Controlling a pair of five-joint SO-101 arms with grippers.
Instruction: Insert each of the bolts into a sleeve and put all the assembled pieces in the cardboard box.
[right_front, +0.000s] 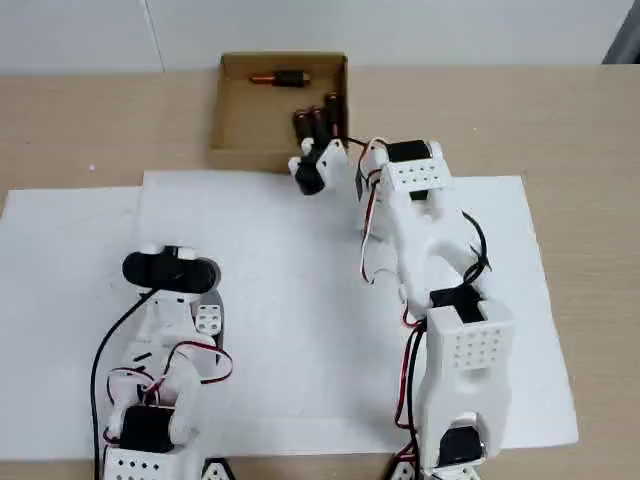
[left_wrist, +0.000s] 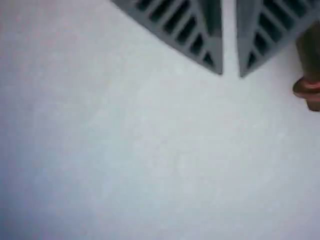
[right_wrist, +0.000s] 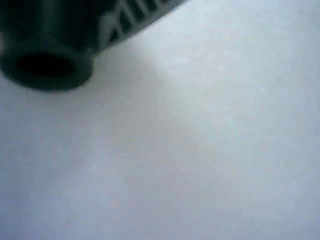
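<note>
The cardboard box (right_front: 232, 120) stands at the back of the table and holds several dark assembled pieces (right_front: 318, 122), plus one lying apart (right_front: 280, 77). My right gripper (right_front: 312, 168) is just in front of the box's near edge, above the white paper. It is shut on a dark sleeve (right_wrist: 46, 65), whose hollow end faces the wrist camera. My left gripper (left_wrist: 231, 72) is low over the paper at the front left, its grey fingers (left_wrist: 200, 35) shut with nothing between them. A copper-headed bolt (left_wrist: 309, 82) lies on the paper just beside it.
White paper (right_front: 280, 300) covers the table between the two arms. Bare wooden table (right_front: 100, 120) lies on either side of the box. The folded left arm (right_front: 165, 340) sits at the front left.
</note>
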